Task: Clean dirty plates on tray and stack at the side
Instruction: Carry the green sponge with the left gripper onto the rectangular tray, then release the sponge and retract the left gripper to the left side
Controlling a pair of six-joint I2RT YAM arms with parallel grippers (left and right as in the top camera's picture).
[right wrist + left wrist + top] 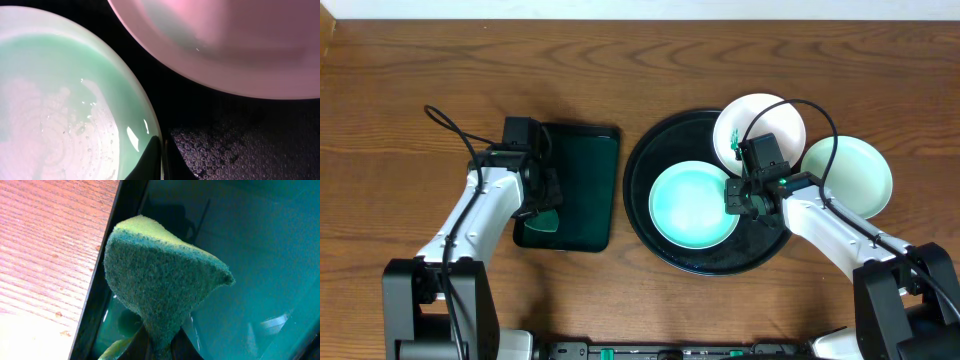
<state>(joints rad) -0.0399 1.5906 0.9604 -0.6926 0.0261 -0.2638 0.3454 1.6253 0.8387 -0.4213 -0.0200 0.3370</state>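
Mint plate (692,207) rim pinched by right fingers (146,162); left fingers (141,349) pinch sponge (160,275).

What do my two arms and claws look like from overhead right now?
The left arm and right arm are alike: white tubular links on blocky black bases. The left claw and right claw are black. Thin black cables loop off each wrist; a small green mark shows by the right one.
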